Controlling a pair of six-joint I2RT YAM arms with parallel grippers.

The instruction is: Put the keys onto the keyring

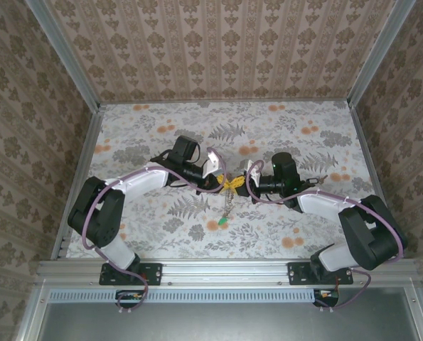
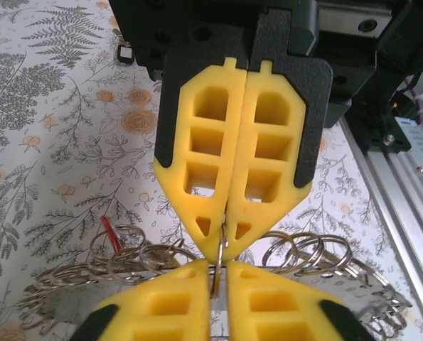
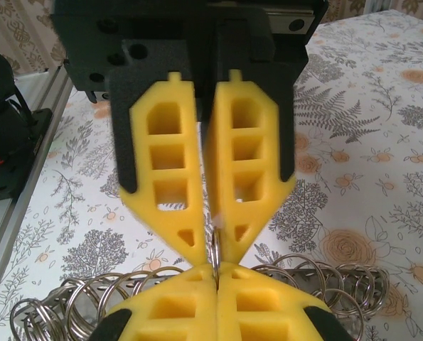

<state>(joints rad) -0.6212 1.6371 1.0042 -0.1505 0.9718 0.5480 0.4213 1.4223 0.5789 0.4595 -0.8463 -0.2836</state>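
Both my grippers meet tip to tip over the middle of the table (image 1: 161,135). My left gripper (image 2: 225,233) is nearly closed and still closing, a small gap between its pads, with a thin arc of pale wire at the very tips. I take that wire for the keyring (image 2: 217,257). My right gripper (image 3: 215,240) is closed tight and pinches the same wire from the other side. So the keyring is up off the cloth, caught between the two of us.

The step in hand, as I judge it, is passing the ring from my right gripper to my left. Next, one gripper has to hold the pinch while the other lets go and fetches a key. There's little room for that, with the tips almost touching.

Around me, a bunch of small rings (image 2: 307,250) fans out under the tips, overlapping and tangled. The red key (image 2: 111,233) pokes out among them. From above, the chain dangles down to the green key (image 1: 222,221) near the cloth. That tangle is the nuisance: loops may snag my fingers, and I cannot tell which loop carries which key.
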